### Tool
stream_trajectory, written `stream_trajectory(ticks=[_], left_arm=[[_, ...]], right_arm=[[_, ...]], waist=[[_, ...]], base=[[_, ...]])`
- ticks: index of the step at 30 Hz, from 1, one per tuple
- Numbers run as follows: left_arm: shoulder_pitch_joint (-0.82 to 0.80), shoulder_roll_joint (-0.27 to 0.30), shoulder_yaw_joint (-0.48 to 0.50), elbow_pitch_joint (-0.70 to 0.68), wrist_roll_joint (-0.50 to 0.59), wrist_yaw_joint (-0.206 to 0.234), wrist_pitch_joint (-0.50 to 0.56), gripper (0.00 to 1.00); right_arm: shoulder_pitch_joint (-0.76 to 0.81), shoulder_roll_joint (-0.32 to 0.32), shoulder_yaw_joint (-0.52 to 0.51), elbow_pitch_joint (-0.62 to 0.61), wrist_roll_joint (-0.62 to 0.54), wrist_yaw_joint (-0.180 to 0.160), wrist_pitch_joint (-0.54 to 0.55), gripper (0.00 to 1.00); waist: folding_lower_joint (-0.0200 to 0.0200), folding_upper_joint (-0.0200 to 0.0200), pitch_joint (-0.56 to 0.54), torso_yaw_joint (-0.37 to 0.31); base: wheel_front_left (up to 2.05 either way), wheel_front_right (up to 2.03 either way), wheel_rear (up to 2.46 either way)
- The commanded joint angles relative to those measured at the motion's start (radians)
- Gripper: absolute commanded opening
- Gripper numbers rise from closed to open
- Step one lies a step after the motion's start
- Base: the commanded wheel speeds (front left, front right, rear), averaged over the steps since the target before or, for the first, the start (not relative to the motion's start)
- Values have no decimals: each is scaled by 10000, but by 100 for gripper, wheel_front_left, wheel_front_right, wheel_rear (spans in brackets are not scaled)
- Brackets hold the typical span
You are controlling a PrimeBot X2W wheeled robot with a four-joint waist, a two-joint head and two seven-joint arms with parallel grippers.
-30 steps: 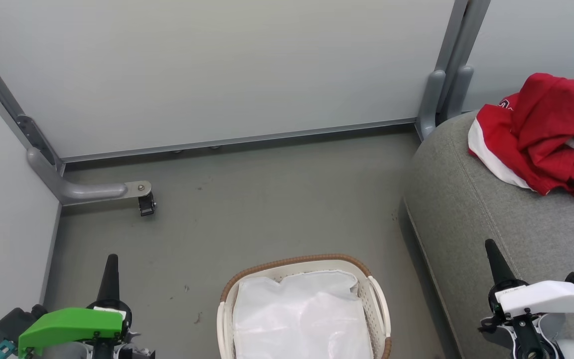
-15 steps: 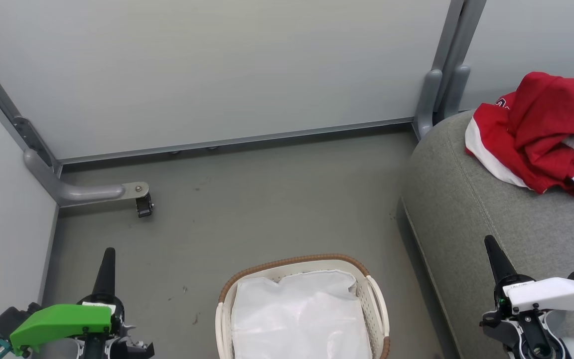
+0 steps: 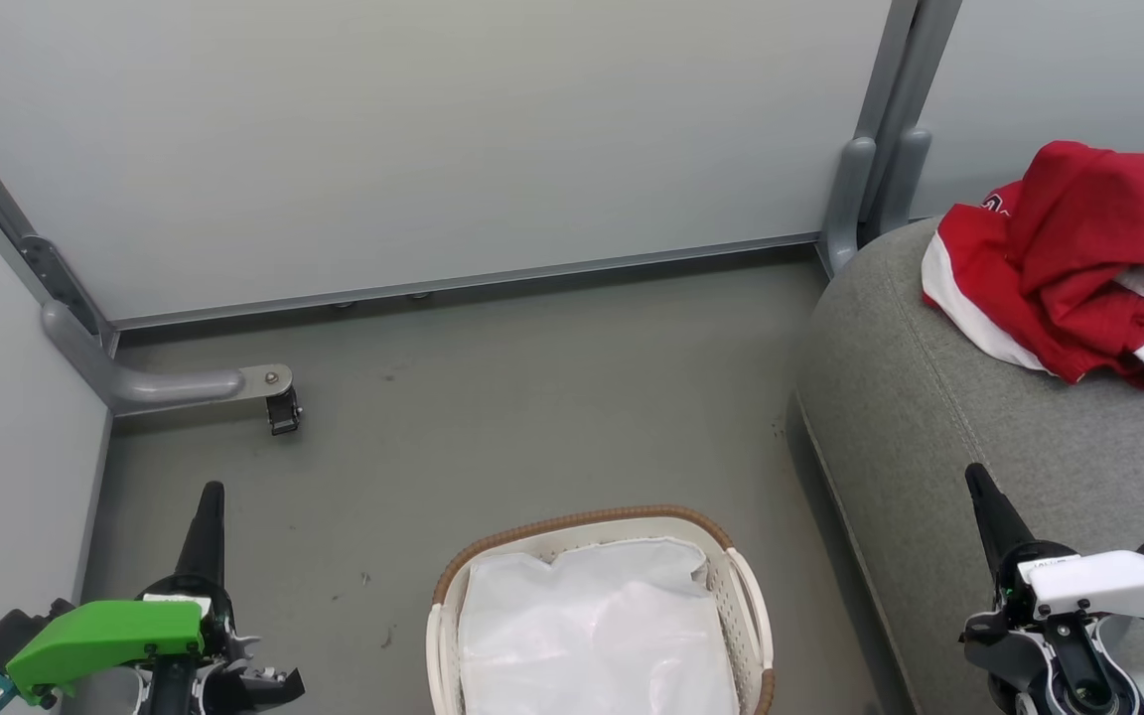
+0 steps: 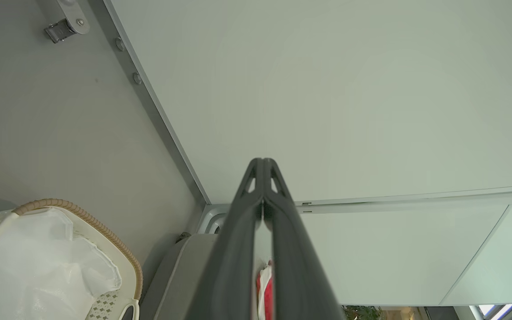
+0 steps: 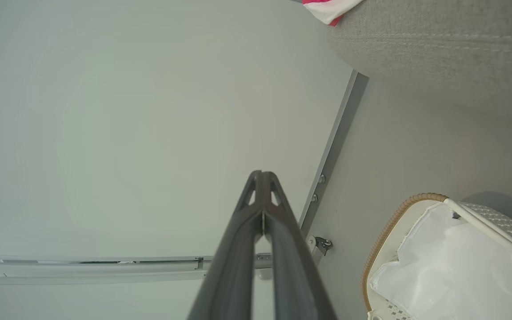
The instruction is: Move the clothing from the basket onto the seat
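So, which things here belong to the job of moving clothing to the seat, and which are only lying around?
Belong to the job:
- red clothing, already piled on the seat
- grey seat
- white basket, with no clothing in sight inside

Only lying around:
- white liner sheet in the basket
- grey partition panels
- caster on the panel foot
- floor

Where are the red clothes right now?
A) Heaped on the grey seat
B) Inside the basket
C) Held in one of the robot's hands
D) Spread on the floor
A: the red clothing lies heaped on the grey seat, while the basket holds a white liner sheet.
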State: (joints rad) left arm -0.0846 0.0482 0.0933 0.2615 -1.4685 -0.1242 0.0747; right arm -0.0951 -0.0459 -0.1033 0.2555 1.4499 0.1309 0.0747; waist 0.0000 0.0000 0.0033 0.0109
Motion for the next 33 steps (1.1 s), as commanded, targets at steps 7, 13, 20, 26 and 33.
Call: stream_trajectory(ticks=[7, 13, 20, 26, 33], left_arm=[[-237, 34, 118, -114, -619, -85, 179, 0], [-283, 35, 171, -148, -978, -95, 293, 0], [-308, 36, 229, -179, -1424, -90, 396, 0], [-294, 37, 233, -177, -1458, -85, 435, 0], [-293, 37, 233, -178, -1457, -85, 435, 0]], right_arm=[[-155, -63, -67, -91, 689, -2, 180, 0], [-168, -66, -93, -106, 1107, -1, 293, 0], [-178, -69, -123, -128, 1581, -2, 417, 0], [-176, -68, -124, -128, 1646, -2, 421, 0], [-176, -68, -124, -128, 1646, -2, 421, 0]], waist=[[0, 0, -1, -36], [0, 0, -1, -65], [0, 0, -2, -101], [0, 0, -2, -108], [0, 0, -2, -108]], base=[[0, 0, 0], [0, 0, 0], [0, 0, 0], [0, 0, 0], [0, 0, 0]])
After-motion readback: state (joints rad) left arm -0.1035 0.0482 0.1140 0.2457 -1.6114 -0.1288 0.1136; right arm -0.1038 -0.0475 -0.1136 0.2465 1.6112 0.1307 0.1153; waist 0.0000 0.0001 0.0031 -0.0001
